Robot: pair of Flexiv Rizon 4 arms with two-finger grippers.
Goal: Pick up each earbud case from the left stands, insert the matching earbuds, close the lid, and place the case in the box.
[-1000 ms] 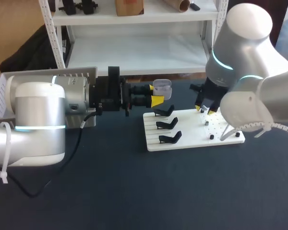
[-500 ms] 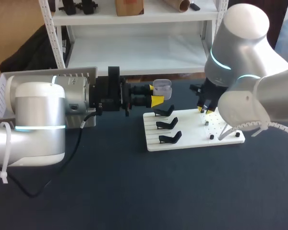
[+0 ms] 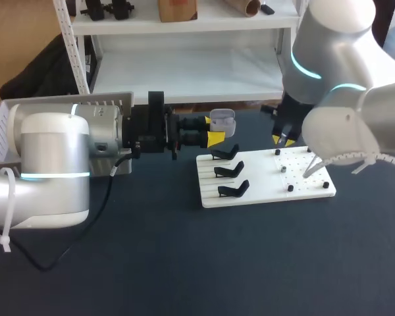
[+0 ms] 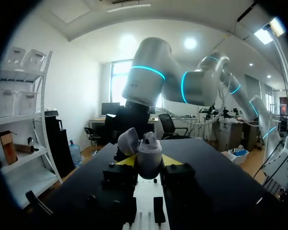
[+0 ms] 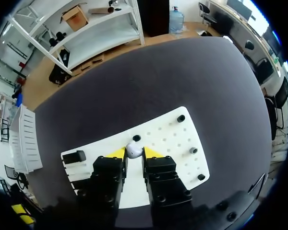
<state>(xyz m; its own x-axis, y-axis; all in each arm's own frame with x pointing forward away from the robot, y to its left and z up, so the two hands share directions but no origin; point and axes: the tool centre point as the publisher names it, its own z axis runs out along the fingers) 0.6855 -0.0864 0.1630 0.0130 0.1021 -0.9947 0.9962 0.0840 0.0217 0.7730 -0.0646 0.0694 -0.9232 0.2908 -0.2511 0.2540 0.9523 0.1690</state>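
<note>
One earbud (image 5: 133,151) (right wrist view only)

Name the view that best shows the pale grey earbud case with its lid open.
Left wrist view: the pale grey earbud case is close up, lid open, in the left gripper. Head view shows it small; right wrist view misses it.

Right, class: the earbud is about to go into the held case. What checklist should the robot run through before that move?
1. The earbud case is clamped in the left gripper: ok.
2. Its lid is open: ok.
3. The earbud is clamped in the right gripper: ok.
4. The right gripper is lined up over the case: not ok. It hangs over the white board, apart from the case.
5. The case's slot is empty: cannot tell.
</note>
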